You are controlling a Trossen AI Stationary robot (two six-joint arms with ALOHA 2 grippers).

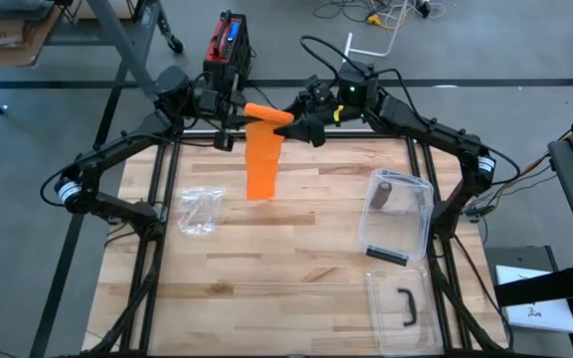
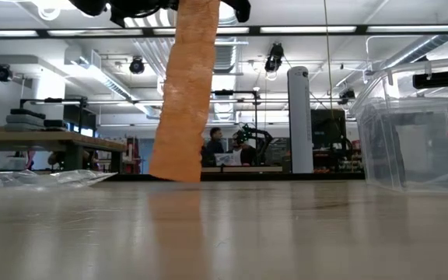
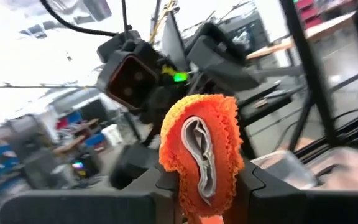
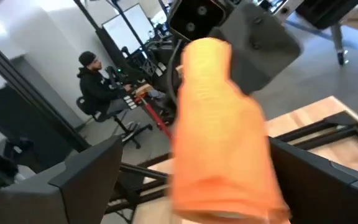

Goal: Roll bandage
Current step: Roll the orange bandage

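No brand, label or legible writing appears on any object. Near the worktop's right edge stands a clear plastic container holding a grey cylindrical item; a dark bar lies at its near rim. Toward the near right corner lies a clear lid bearing a dark handle. A crumpled clear plastic bag lies near the left edge; its contents cannot be made out.

The orange bandage is held above the worktop's far edge, near its middle. Its rolled end is pinched between the narrow jaws of the left gripper, and a loose strip hangs down toward the wood. The right gripper sits just beside the roll with its fingers spread wide on either side, gripping nothing.

In the low view both grippers are cut off at the upper edge. A seated person shows in the room behind.
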